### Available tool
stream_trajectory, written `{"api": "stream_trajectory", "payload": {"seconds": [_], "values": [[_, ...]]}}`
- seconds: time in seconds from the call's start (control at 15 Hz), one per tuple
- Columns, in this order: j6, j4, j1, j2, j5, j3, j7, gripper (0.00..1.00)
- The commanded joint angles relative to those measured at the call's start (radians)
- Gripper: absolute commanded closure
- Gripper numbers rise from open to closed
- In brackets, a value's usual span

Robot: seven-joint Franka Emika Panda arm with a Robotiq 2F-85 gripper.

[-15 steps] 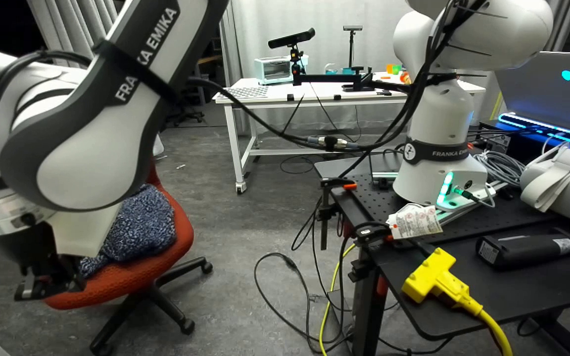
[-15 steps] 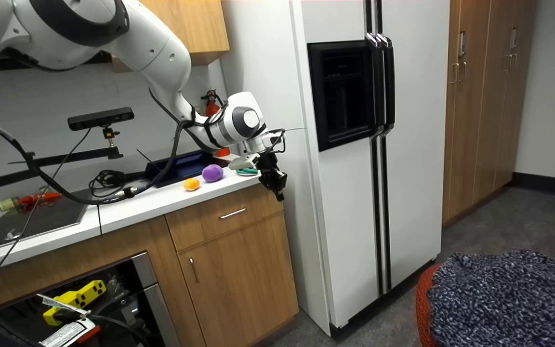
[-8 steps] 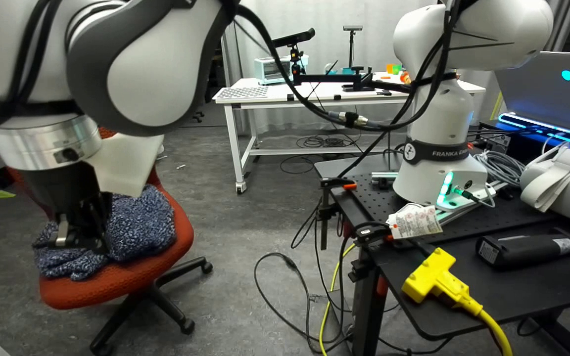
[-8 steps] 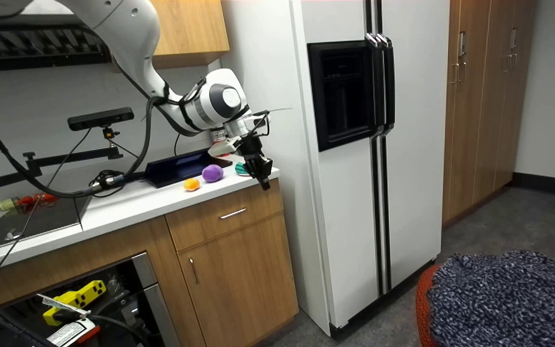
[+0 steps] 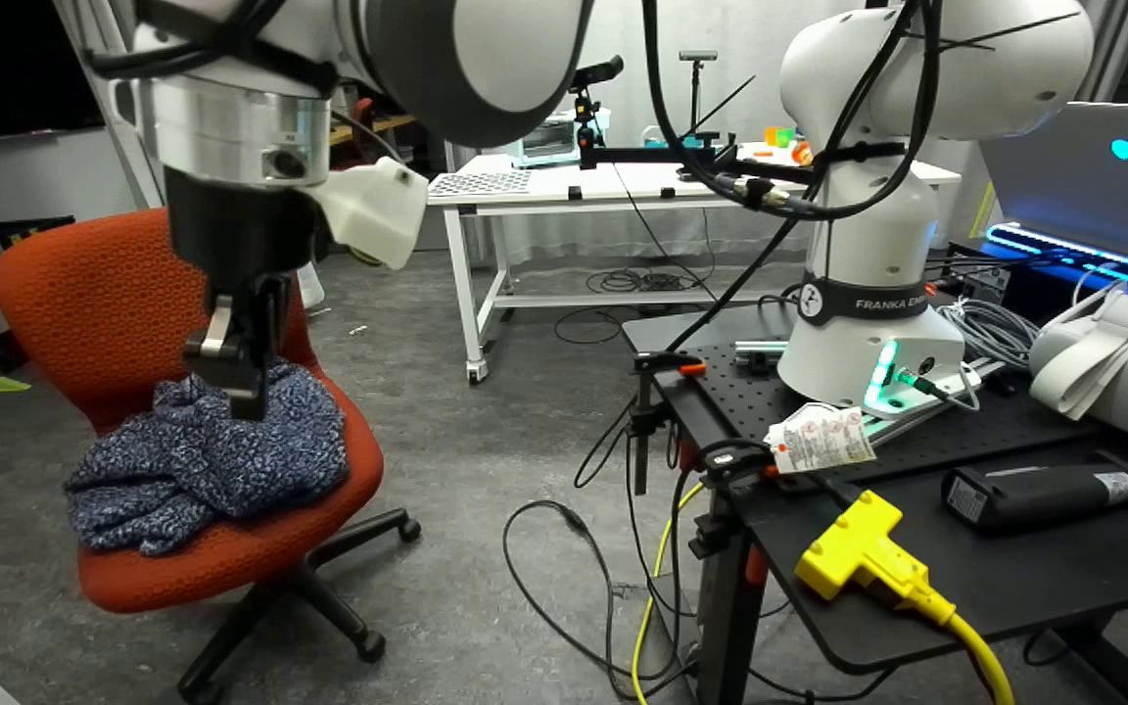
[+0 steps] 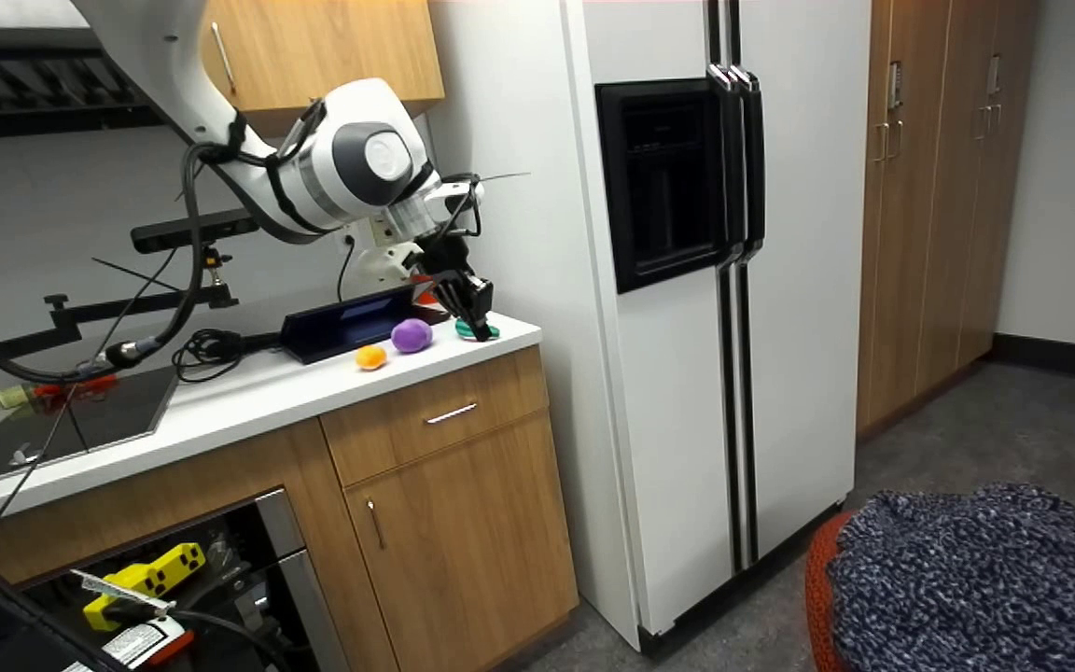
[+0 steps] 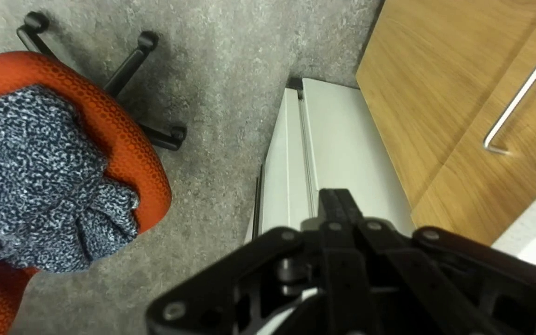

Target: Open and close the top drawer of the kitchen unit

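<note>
The top drawer (image 6: 393, 427) of the kitchen unit sits flush under the white counter in an exterior view, its silver bar handle (image 6: 451, 413) on a wood front. In the wrist view the drawer front (image 7: 475, 200) and its handle (image 7: 514, 104) lie to the right, apart from the fingers. My gripper (image 7: 340, 193) points down past the cabinet's corner, fingertips pressed together with nothing between them. An exterior view shows the gripper (image 6: 481, 331) higher than the drawer, overlapping a green toy at the counter's end. The gripper (image 5: 249, 397) also appears before the chair. The drawer's inside is hidden.
A white refrigerator (image 6: 537, 280) stands directly right of the unit. On the counter (image 6: 267, 401) are an orange ball (image 6: 370, 357), a purple ball (image 6: 411, 335) and a dark blue tray (image 6: 351, 322). An orange chair (image 5: 221, 578) with a blue-grey blanket (image 5: 231, 470) stands on the floor.
My gripper has risen and drawn back from beside the refrigerator to the counter's end, moving left in one picture and up and right in the other. The drawer has stayed flush.
</note>
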Motion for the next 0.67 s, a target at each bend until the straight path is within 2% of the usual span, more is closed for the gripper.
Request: {"api": "stream_trajectory", "payload": {"seconds": [0.0,0.33,0.4,0.6], "values": [[0.142,-0.190,-0.082,-0.171,0.034,0.066,-0.082,1.00],[0.240,-0.307,-0.127,-0.269,0.240,0.143,-0.260,1.00],[0.242,-0.317,-0.077,-0.280,0.303,0.107,-0.310,1.00],[0.223,-0.330,-0.048,-0.310,0.424,0.096,-0.413,1.00]]}}
